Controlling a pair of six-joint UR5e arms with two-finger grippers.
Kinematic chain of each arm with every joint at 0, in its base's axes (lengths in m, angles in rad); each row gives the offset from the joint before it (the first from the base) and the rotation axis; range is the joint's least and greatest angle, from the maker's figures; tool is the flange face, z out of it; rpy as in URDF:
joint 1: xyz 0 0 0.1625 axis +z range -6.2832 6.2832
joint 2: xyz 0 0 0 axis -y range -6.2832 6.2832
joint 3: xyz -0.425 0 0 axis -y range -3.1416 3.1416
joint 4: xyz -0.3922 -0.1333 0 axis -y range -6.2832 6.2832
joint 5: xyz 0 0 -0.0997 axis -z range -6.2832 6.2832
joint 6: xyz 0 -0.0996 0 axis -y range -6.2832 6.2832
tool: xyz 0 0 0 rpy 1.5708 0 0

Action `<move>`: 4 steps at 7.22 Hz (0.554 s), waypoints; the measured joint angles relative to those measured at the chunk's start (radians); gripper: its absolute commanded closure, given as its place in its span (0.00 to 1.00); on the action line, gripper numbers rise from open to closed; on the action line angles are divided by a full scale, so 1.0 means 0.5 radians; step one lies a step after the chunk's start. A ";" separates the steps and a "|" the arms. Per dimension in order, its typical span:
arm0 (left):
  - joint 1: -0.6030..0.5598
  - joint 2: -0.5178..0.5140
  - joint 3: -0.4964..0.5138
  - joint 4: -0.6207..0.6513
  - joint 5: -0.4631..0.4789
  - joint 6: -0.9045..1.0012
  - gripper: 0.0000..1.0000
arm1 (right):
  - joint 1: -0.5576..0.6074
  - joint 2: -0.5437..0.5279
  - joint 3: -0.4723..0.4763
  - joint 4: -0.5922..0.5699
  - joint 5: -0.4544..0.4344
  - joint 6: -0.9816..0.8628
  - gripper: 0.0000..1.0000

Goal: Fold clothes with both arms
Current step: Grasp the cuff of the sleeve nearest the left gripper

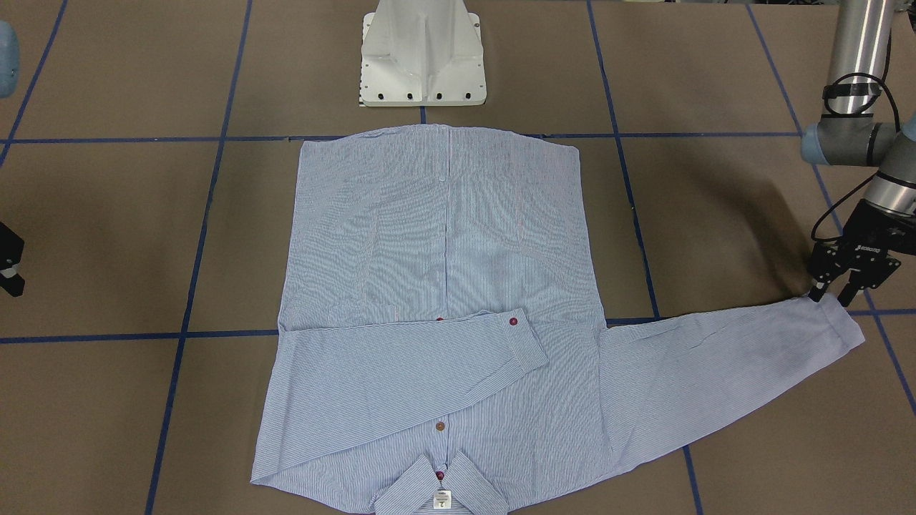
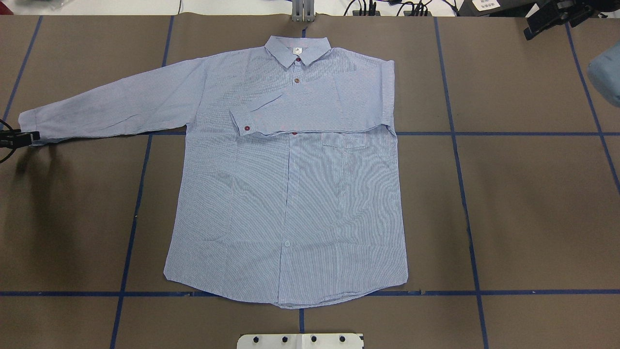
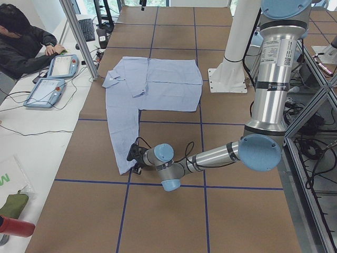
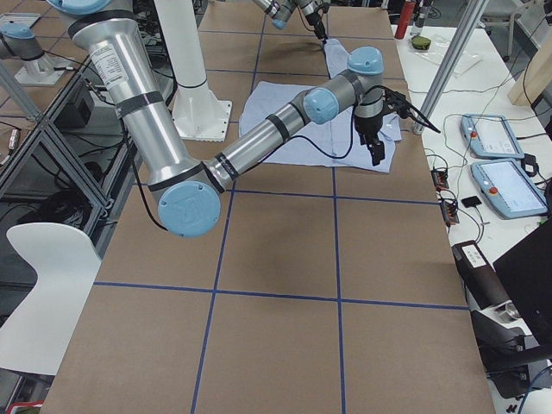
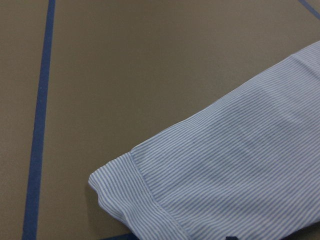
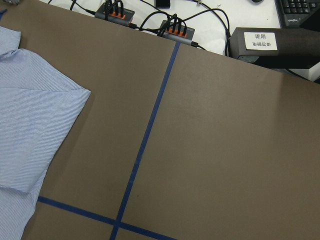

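Hovering by the cuff of the shirt — left gripper, jaws spread.
Right gripper sat well apart — jaws, couldn't tell.

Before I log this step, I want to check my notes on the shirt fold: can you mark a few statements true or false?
1. One sleeve lies folded across the chest of the shirt. True.
2. The left tool is at the cuff of the outstretched sleeve. True.
3. The right tool is gripping the collar. False: it is off to the side, clear of the shirt.
4. The shirt lies face down. False: its buttons and chest pocket face up.
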 measured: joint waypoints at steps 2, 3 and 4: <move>0.003 0.000 0.006 -0.012 0.007 -0.032 1.00 | 0.000 0.004 0.000 0.000 0.000 0.002 0.00; 0.004 0.001 0.007 -0.014 0.009 -0.032 1.00 | 0.000 0.005 0.000 0.000 0.000 0.003 0.00; 0.004 0.003 0.005 -0.016 0.011 -0.027 1.00 | 0.000 0.007 0.000 0.000 0.000 0.006 0.00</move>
